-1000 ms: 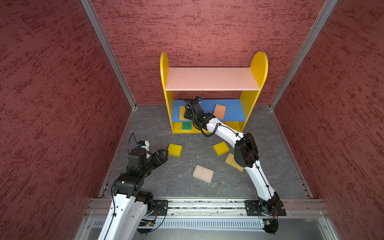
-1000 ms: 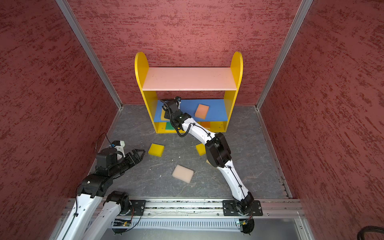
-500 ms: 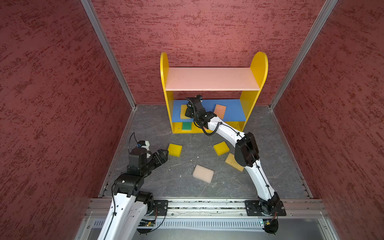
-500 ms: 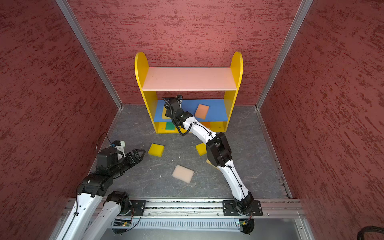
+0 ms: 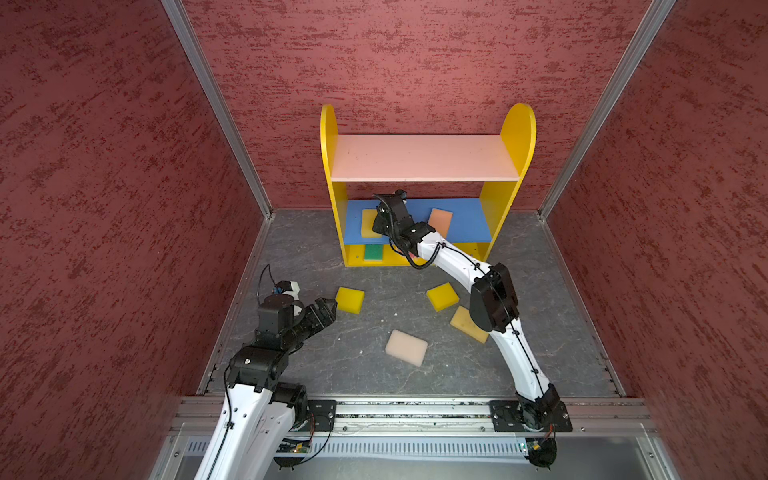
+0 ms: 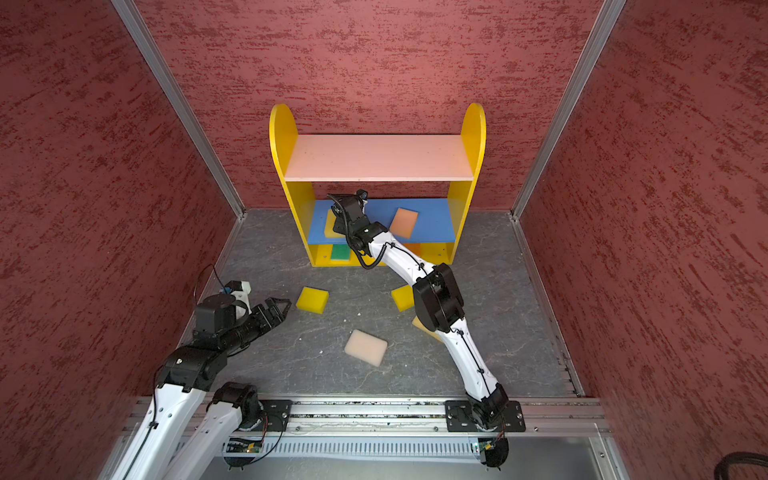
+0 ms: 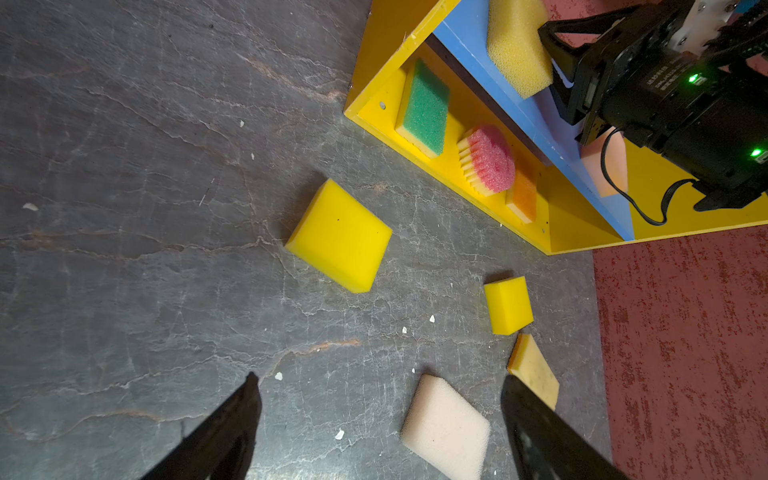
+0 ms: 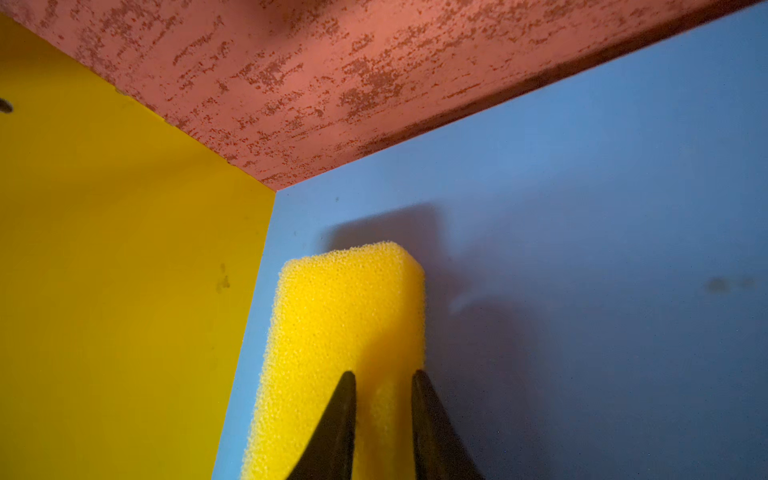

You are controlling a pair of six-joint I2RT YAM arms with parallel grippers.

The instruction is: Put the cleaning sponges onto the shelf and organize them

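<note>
right arm is in the shelf [image 5: 517, 137] with a coarse yellow sponge [image 8: 345, 307] lying on the blue board [image 5: 465, 220]. it's at the board's left end, just beside the yellow side panel [image 8: 124, 249]. a thin strip of blue shows between them, so they're not touching.

the bit that matters: the sponge's long axis runs from the board's front edge toward its back edge, the same line the right fingers [image 8: 338, 424] point along. they sit at its right long side with only a narrow gap between them, and there's foam in that gap. i can't tell from the wrist view whether they're pinching it or just straddling it. my guess is the clean exit is straight back out over the front edge, along that axis. a sideways drag would probably skew the sponge into the panel.

left fingers [image 7: 232, 424] are spread wide and holding nothing, over the bench [image 5: 316, 365] by its left edge. the bright yellow sponge [image 5: 350, 299] lies right ahead of them, near, and skewed to the line between the fingertips. so i'd say the left arm is the nearer one for that block, though the wrist probably needs a twist first. three more sponges lie on the bench around the right arm's elbow.
</note>
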